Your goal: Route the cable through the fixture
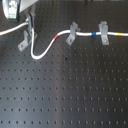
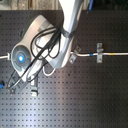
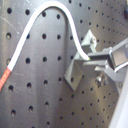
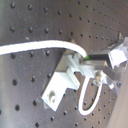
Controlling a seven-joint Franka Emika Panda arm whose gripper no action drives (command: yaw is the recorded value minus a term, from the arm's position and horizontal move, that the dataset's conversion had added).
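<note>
The white cable (image 1: 44,48) runs in from the first exterior view's left and meets my gripper (image 1: 28,23). From there it sags in a loop and rises past a red band. It then goes on through two other grey clips, with blue and yellow bands further along. The fixture (image 1: 25,41), a slotted post on a slanted foot, stands just below my gripper. In the second wrist view the cable (image 4: 35,46) arcs over the fixture (image 4: 61,82) into the shut fingers (image 4: 116,54). The first wrist view shows the cable (image 3: 30,25) curving down beside the fixture (image 3: 80,65).
A shorter slanted clip (image 1: 72,33) and a squarish clip (image 1: 104,32) hold the cable to the first exterior view's right. Everything sits on a black perforated board (image 1: 70,90). In the second exterior view the arm (image 2: 45,47) hides much of the left half.
</note>
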